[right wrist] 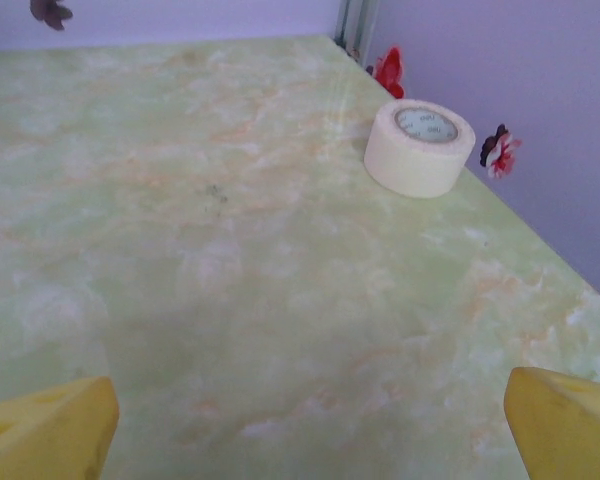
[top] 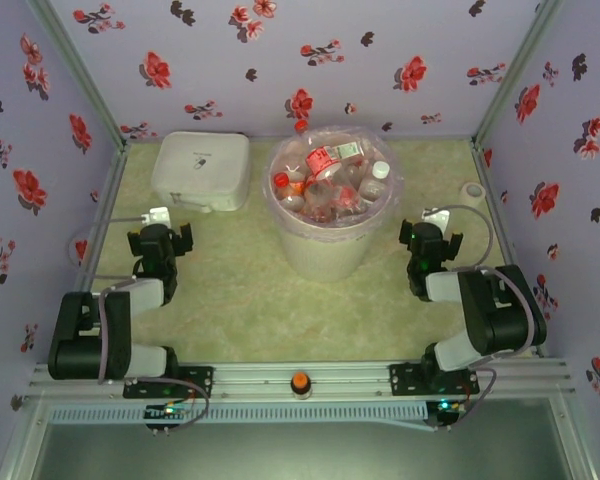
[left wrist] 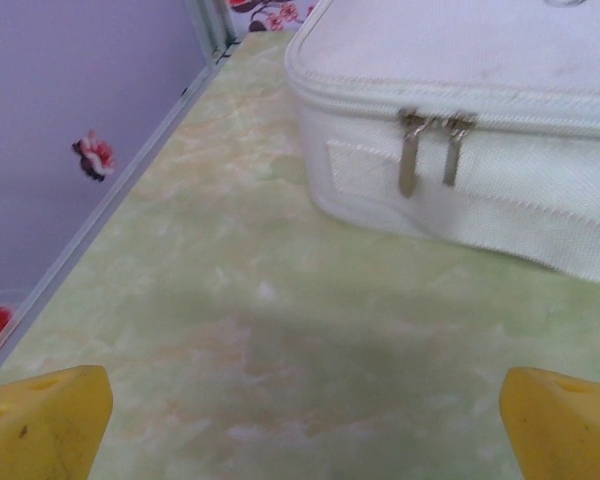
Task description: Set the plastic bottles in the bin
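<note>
- The left gripper (left wrist: 300, 410) stood fully open, nothing between its yellow fingers, low over the table (left wrist: 230, 330) and facing the white zipped case (left wrist: 460, 150).
- The right gripper (right wrist: 310, 420) was just as wide and empty, pointed toward a roll of tape (right wrist: 418, 146) by the wall.
- Between the arms, the plastic bottles (top: 330, 180) lay heaped inside the bin (top: 325, 250), close to its rim.
- Both arms sat clear of the bin, probably because the job looked finished.
</note>
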`<state>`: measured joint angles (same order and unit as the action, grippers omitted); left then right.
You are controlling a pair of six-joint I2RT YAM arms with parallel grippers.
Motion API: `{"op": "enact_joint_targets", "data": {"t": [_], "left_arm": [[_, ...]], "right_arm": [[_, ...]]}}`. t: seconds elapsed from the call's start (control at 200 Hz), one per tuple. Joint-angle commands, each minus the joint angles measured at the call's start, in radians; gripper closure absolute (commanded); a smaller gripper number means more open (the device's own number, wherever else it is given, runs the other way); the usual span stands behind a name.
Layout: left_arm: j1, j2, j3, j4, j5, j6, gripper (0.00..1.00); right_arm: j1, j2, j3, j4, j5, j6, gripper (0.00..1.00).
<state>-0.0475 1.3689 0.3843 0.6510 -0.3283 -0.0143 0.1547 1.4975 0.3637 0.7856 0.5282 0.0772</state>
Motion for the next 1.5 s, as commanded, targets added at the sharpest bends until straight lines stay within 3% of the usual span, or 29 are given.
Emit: {"op": "enact_joint_targets", "data": {"t": [0.0, 0.12, 0.2, 0.255, 0.33, 0.4, 0.485, 0.56, 1.495], "left_arm": [[0.008, 0.008, 0.026, 0.049, 0.056, 0.013, 0.0], [0.009, 0.157, -0.016, 0.285, 0.134, 0.025, 0.0], [0.011, 0.169, 0.002, 0.255, 0.133, 0.014, 0.0], [0.011, 0.179, -0.005, 0.28, 0.132, 0.014, 0.0], [0.011, 0.18, -0.002, 0.272, 0.133, 0.012, 0.0], [0.011, 0.18, -0.002, 0.271, 0.132, 0.012, 0.0], [0.012, 0.179, 0.0, 0.266, 0.132, 0.011, 0.0], [0.012, 0.179, 0.002, 0.263, 0.132, 0.01, 0.0], [0.014, 0.179, 0.002, 0.262, 0.133, 0.008, 0.0]], "right_arm": [[-0.019, 0.006, -0.03, 0.177, -0.008, -0.022, 0.01], [-0.032, -0.006, -0.042, 0.175, -0.032, -0.01, 0.01], [-0.055, 0.043, -0.046, 0.184, -0.105, -0.003, 0.0], [-0.058, 0.121, -0.05, 0.344, -0.08, -0.018, 0.01], [-0.063, 0.034, -0.006, 0.114, -0.095, 0.024, 0.01], [-0.068, 0.094, -0.018, 0.239, -0.086, 0.006, 0.01], [-0.077, 0.052, 0.004, 0.122, -0.105, 0.027, 0.01], [-0.077, 0.071, -0.008, 0.182, -0.103, 0.017, 0.01], [-0.103, 0.061, 0.009, 0.128, -0.158, 0.033, 0.01]]}}
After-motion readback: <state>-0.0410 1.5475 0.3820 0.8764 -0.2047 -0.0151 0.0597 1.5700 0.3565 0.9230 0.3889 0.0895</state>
